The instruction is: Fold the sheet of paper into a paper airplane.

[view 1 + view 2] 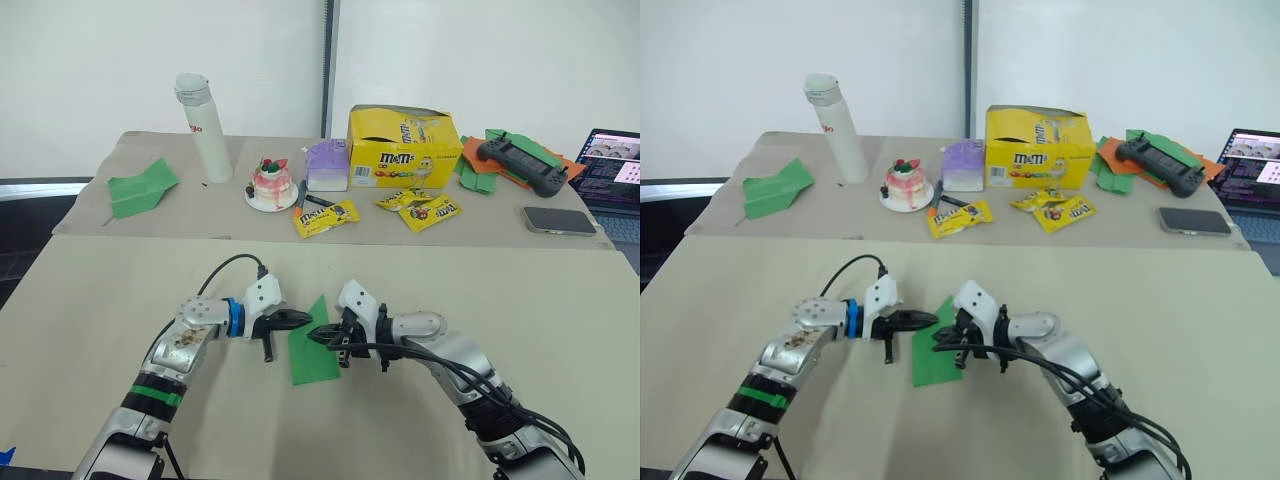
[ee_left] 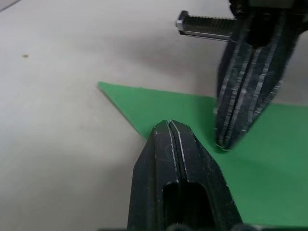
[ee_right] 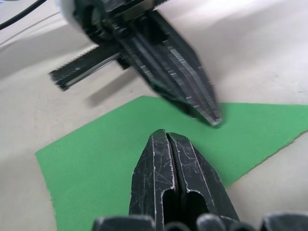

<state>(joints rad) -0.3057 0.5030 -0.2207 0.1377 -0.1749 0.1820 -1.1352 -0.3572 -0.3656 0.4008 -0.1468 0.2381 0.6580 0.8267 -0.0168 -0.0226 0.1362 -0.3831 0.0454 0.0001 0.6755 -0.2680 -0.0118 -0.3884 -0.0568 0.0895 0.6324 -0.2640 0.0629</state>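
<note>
The sheet of paper (image 1: 312, 352) lies flat on the near beige table, bright green, folded narrow with a slanted pointed far end. My left gripper (image 1: 303, 318) comes in from the left, shut, its tip over the sheet's left edge near the point. From the right, my right gripper (image 1: 316, 335) is also shut, its tip resting on the sheet's upper middle. The two tips nearly meet. In the left wrist view my shut fingers (image 2: 169, 144) sit at the paper (image 2: 159, 103) edge with the right gripper (image 2: 226, 142) opposite. Nothing is held between either pair.
On the far table stand a white bottle (image 1: 203, 128), a small cake on a plate (image 1: 271, 185), a purple box (image 1: 327, 165), a yellow M&M's box (image 1: 405, 148), candy packets (image 1: 430, 210), a phone (image 1: 559, 220) and a laptop (image 1: 612, 170). Another green paper plane (image 1: 142, 187) lies far left.
</note>
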